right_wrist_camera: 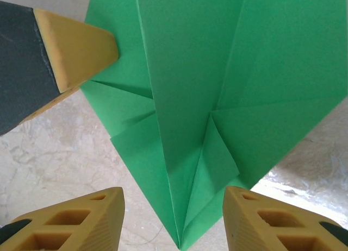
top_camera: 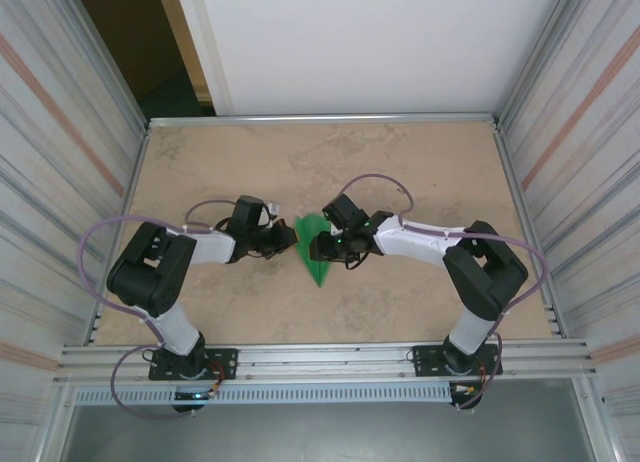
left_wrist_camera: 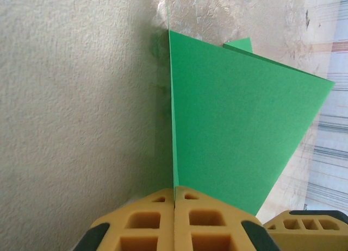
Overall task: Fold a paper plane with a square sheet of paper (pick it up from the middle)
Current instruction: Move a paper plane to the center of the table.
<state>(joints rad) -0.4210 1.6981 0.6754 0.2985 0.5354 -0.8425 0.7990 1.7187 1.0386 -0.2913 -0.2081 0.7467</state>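
Note:
The paper plane is bright green paper folded into a pointed dart with a centre crease and layered flaps. It sits mid-table between both arms. My left gripper is shut on one edge of it, and the wing stands up from the pads on its right. In the top view the left gripper meets the paper from the left. My right gripper is open, its fingers straddling the dart's pointed tip without touching it; it comes in from the right.
The beige tabletop is ringed by a metal rail and corrugated side walls. The left gripper's finger touches the paper at the upper left of the right wrist view. A right finger shows beside the left pads.

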